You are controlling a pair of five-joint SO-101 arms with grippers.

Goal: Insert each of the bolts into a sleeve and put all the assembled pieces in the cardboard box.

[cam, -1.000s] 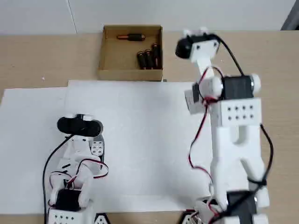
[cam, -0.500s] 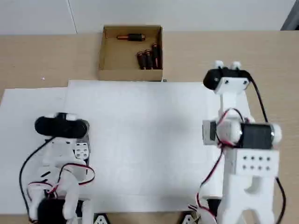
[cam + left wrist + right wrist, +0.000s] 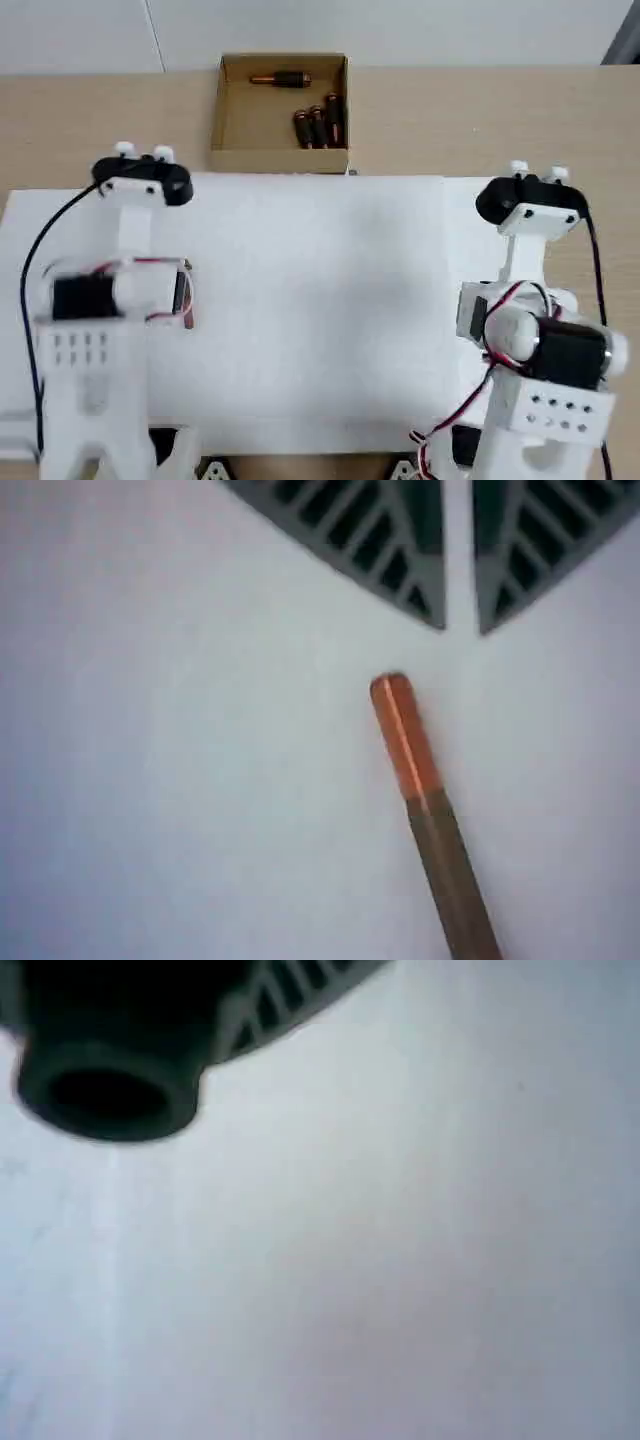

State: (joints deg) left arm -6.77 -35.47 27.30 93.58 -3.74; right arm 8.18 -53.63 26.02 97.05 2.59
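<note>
A copper bolt [image 3: 405, 735] lies on the white sheet, its darker brown shank running away from my left gripper [image 3: 459, 615]. That gripper hovers just off the bolt's bright end, its fingers nearly together with nothing between them. In the right wrist view a dark hollow sleeve [image 3: 105, 1095] sits close up against a ribbed finger [image 3: 285, 995], its open end facing the camera, and it looks held. The cardboard box [image 3: 232, 150] at the table's far side holds several assembled pieces [image 3: 318, 126]. My left arm [image 3: 140, 182] stands over the sheet's left part, my right arm [image 3: 530, 205] over its right edge.
A large white sheet [image 3: 320, 300] covers the middle of the wooden table [image 3: 100, 120]. The box stands just beyond the sheet's far edge. Red and black cables hang along both arms.
My right arm has pulled back from beside the box to the sheet's right edge. My left arm has stretched out from the near left toward the far side. The box's contents are unchanged.
</note>
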